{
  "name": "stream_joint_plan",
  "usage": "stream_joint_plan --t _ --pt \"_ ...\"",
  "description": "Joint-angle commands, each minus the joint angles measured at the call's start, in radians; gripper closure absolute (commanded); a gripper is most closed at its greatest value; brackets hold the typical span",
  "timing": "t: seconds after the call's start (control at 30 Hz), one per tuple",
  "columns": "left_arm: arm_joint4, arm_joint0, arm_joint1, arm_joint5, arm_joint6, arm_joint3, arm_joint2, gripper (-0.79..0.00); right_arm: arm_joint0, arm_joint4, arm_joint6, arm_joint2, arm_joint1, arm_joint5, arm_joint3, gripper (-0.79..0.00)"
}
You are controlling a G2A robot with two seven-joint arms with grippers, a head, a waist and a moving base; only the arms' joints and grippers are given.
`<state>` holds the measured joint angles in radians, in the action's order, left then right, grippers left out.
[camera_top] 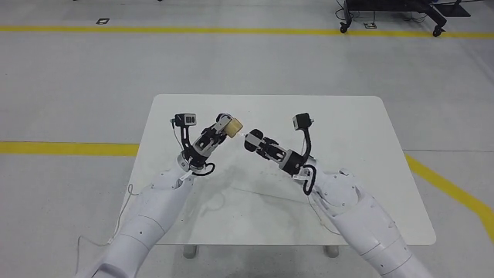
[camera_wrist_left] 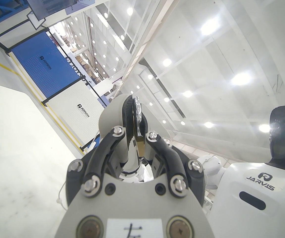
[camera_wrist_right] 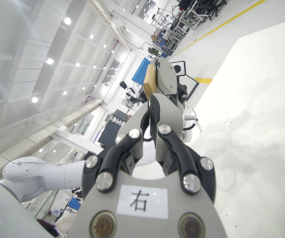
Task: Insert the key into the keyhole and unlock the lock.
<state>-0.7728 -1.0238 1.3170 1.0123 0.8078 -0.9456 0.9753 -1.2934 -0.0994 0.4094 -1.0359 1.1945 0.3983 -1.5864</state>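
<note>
My left gripper (camera_top: 220,130) is shut on a brass padlock (camera_top: 230,126), held up above the middle of the white table (camera_top: 347,123). In the left wrist view the padlock (camera_wrist_left: 138,115) sits edge-on between the fingers (camera_wrist_left: 112,120). My right gripper (camera_top: 251,140) faces it from the right, shut on the key (camera_wrist_right: 148,98). Only a thin sliver of the key shows past the right fingertips. It points at the padlock (camera_wrist_right: 149,80) and touches or nearly touches its end face. The keyhole itself is hidden.
Both arms are raised off the table, meeting over its centre. The table's near edge (camera_top: 309,243) lies below the forearms. Yellow floor lines (camera_top: 69,148) run past the table on both sides.
</note>
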Motion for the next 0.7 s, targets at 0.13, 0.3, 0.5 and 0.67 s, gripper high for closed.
stream_joint_plan --t 0.13,0.3,0.5,0.67 --pt "0.005 -0.003 0.003 0.000 0.000 -0.002 0.008 0.000 -0.001 0.018 -0.007 0.009 0.005 -0.003 -0.002 0.000" --pt "0.008 -0.005 0.005 0.000 0.000 -0.001 0.014 0.000 -0.006 0.033 -0.006 0.014 0.007 -0.004 -0.006 0.000" --pt "0.007 -0.005 0.009 0.000 0.000 0.002 0.018 0.000 -0.009 0.053 -0.002 0.024 0.011 -0.010 -0.011 0.000" --pt "-0.002 -0.002 0.010 0.000 0.000 0.019 0.021 0.000 -0.004 0.172 -0.079 0.009 0.012 0.070 -0.027 0.000"
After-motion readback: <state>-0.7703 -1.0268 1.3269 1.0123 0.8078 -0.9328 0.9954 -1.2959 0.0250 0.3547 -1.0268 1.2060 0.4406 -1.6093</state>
